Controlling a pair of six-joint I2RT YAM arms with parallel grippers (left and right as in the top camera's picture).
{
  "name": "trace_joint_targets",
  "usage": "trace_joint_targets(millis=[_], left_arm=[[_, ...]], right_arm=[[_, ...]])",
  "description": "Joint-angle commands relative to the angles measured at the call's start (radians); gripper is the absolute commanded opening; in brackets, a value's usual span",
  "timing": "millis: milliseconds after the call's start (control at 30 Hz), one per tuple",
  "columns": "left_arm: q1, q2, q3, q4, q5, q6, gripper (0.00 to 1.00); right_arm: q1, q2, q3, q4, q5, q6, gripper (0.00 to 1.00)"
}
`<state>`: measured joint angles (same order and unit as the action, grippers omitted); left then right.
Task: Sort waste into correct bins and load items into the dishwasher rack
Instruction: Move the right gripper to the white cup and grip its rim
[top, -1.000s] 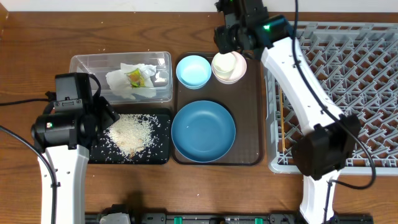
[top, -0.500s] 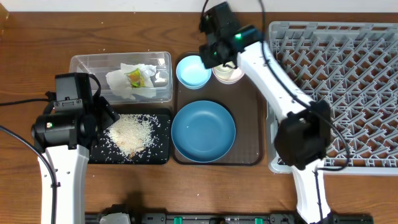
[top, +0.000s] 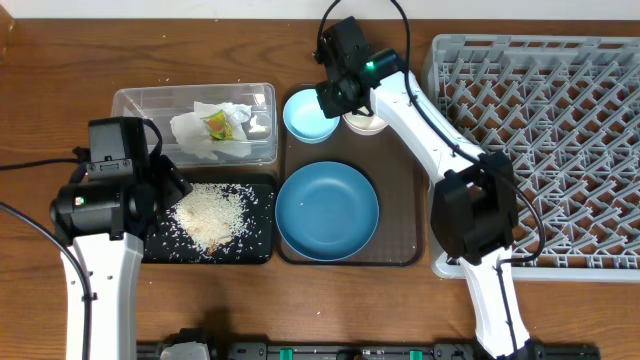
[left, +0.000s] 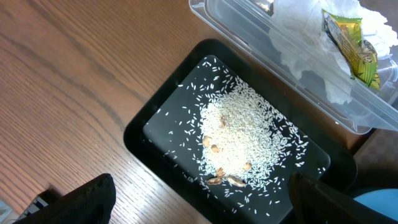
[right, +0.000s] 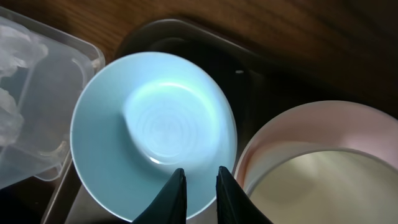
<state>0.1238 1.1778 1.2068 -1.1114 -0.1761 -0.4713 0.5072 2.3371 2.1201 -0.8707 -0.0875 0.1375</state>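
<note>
My right fingers (right: 176, 194) are drawn narrow across the near rim of the small light-blue bowl (right: 152, 124). Both tips are over the inside of the bowl, neither in the slim gap beside the pale pink bowl (right: 292, 127). I read this as lining up for a rim pinch. The bowl is too wide to span, and its neighbour sits so close that the edge is the only way in. The bowl sits at the back left of the brown serving tray (top: 395, 220), and I judge it is not yet lifted. Something cream-coloured fills the pink bowl. It may be the white cup, but I can't be sure.

The large dark-blue plate (top: 327, 210) lies at the front of the same tray. The dishwasher rack (top: 560, 120) stands to the right, well apart from the bowl, so the carry has to clear the pink bowl.

The waste looks sorted. The crumpled napkin (top: 195, 135) and yellow-green wrapper (top: 217, 124) are in the clear tub (top: 135, 100), and the rice (left: 242, 130) is in the black tray (left: 155, 130). My left fingers (left: 93, 199) are spread wide and empty above that tray, parked clear of the right arm's path.

A pinch on one edge lets a bowl tip and slip. I'd go straight up first, slowly.
</note>
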Motion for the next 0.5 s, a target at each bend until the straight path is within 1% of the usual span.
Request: trace_joint_targets(millis=[0,167,300,467], left_arm=[[0.005,-0.002,0.02,-0.003,-0.019,-0.002,0.91],[0.005,-0.002,0.02,-0.003,-0.019,-0.002,0.91],[0.005,-0.002,0.02,-0.003,-0.019,-0.002,0.91],[0.005,-0.002,0.02,-0.003,-0.019,-0.002,0.91]], right_arm=[[-0.005,-0.086,0.019,0.0,0.033,-0.005,0.16],[-0.005,-0.113,0.019,-0.065,0.1,-0.004,0.15],[-0.007,-0.089,0.019,-0.108,0.1,-0.004,0.16],[-0.002,-0.042,0.019,-0.109,0.1,-0.004,0.16]])
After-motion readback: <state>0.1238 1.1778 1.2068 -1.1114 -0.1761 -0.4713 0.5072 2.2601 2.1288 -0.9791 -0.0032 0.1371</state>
